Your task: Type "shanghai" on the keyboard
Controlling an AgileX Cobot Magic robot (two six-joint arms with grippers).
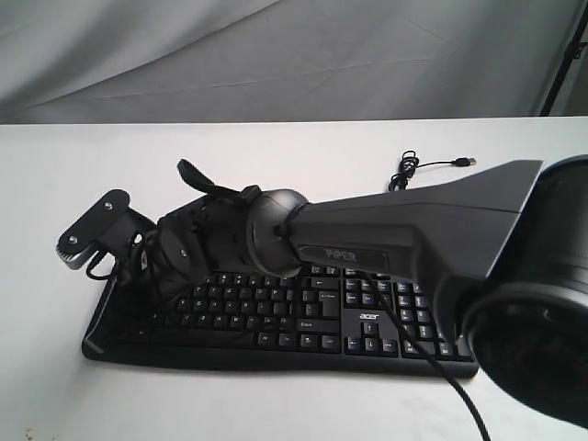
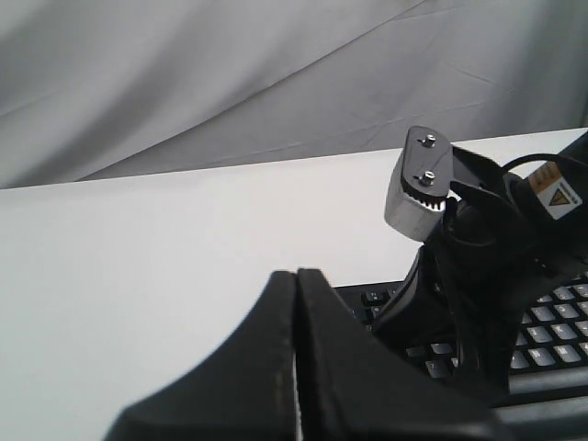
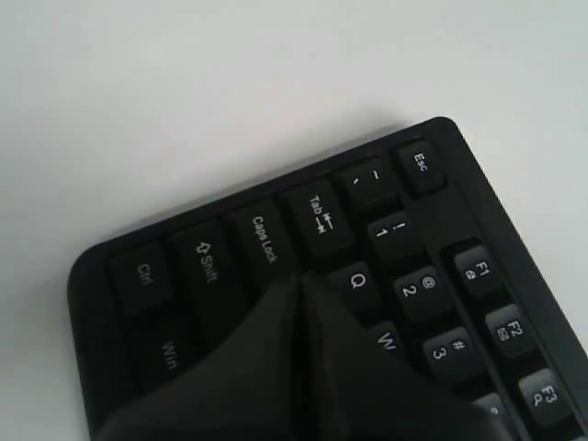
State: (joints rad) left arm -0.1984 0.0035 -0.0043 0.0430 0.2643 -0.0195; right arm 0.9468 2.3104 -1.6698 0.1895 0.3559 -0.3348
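Keyboard: the black keyboard (image 1: 276,312) lies flat on the white surface (image 1: 230,395), towards the front and middle in the exterior view, with its long side running across.
Keyboard layout: the number pad is at the right end, and a small white "acer" logo (image 1: 368,317) sits between the main keys and the pad.
Keyboard left end: the right wrist view shows this corner, with Esc, Tab, Caps Lock (image 3: 265,241), Shift, Ctrl, Q (image 3: 358,281) and the first number keys readable.
Cable: a thin black cable (image 1: 404,170) lies coiled behind the keyboard, and its plug (image 1: 467,161) rests free on the surface.
Right gripper: the right gripper (image 3: 303,289) has its fingers pressed together into one dark wedge.
Right gripper position: its tip is over the key just beside Caps Lock, next to Q. That key is hidden, so I cannot tell whether it is pressed.
Right arm: the grey arm (image 1: 413,230), marked "PIPER", reaches from the right across the keyboard to its left end.
Bracket: a bracket (image 1: 92,230) with two screws sticks out past the wrist.
Left gripper: the left gripper (image 2: 296,280) also has its fingers together, holding nothing.
Left gripper position: it is held up in the air, short of the keyboard's left end, with the right arm's wrist just beyond it. It touches nothing.
Label: a yellow warning sticker (image 2: 554,195) is on the right arm's wrist.
Backdrop: a grey cloth (image 1: 276,55) hangs behind the surface.
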